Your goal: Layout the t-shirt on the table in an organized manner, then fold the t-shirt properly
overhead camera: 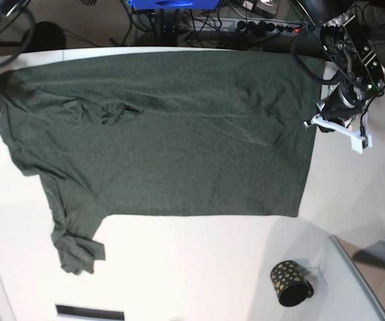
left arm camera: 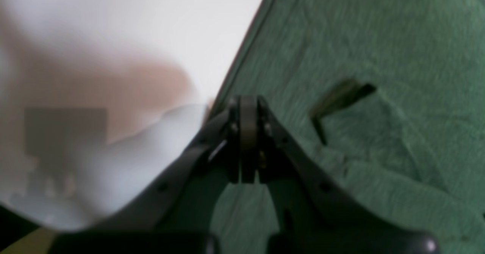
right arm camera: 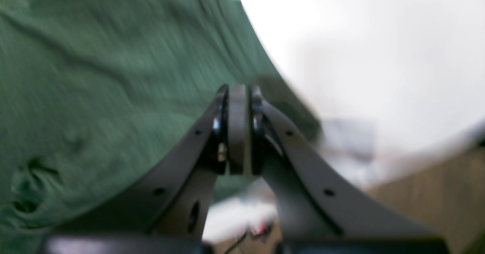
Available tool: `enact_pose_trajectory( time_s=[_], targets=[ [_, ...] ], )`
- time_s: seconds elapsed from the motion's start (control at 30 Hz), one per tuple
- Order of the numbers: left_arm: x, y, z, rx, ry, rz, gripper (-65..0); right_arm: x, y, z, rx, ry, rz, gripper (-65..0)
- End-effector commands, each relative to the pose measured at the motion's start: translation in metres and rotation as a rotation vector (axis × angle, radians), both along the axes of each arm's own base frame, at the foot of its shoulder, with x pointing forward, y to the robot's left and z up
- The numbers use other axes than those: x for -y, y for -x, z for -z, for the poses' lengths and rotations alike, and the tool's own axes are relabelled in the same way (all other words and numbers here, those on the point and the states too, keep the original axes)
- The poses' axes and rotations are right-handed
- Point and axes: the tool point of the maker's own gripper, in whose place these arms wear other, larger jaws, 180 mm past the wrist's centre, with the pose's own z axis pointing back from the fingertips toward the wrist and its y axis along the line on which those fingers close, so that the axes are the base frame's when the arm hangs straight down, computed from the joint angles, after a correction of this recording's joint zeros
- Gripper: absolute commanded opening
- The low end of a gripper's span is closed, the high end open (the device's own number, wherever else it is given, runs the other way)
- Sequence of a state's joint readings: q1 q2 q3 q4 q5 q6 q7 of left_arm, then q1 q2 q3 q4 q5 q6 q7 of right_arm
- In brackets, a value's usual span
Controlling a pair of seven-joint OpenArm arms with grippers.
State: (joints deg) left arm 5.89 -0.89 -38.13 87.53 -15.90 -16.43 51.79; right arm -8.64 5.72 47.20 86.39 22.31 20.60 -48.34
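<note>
Base view, read from left to right: the t-shirt [overhead camera: 166,134] is spread across the upper half of the white bench [overhead camera: 192,267], one sleeve bunched at lower left, creases near upper left. A black dotted cup [overhead camera: 290,283] sits at lower right, well apart from the cloth. Both end effectors are seen with fingers pressed together — the right end effector [right arm camera: 239,94] just over the shirt's edge, the left end effector [left arm camera: 248,104] likewise, both holding fabric. Thin cloth could be dragged and rumpled if a closed tip tugs it, and the bunched sleeve could be folded in crooked.
</note>
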Motion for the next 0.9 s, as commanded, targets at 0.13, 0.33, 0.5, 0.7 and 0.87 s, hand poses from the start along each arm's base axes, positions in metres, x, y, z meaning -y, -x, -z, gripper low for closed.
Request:
enact_pose_trajectory(
  time_s=[0.13,0.33,0.5,0.7,0.87],
  targets=[
    [0.036,-0.064,-0.013,0.183,-0.045,0.167,-65.0,-0.011,-0.075,0.012,0.044,-0.004,-0.17,-63.5],
    [0.054,-0.082,0.016,0.139,-0.131,0.274,-65.0,-0.033,-0.113,0.031,0.028,0.019,-0.322,-63.5],
    [0.053,-0.084,0.037,0.095,-0.146,0.286,-65.0,-0.028,-0.117,0.04,0.018,0.021,-0.315,-63.5],
    [0.053,-0.095,0.052,0.077,-0.162,0.301,-65.0,-0.008,-0.115,0.056,0.024,0.012,-0.242,-63.5],
    [0.057,-0.105,0.053,0.084,-0.145,0.296,-65.0,0.011,-0.116,0.063,0.056,0.018,-0.171,-63.5]
  ],
)
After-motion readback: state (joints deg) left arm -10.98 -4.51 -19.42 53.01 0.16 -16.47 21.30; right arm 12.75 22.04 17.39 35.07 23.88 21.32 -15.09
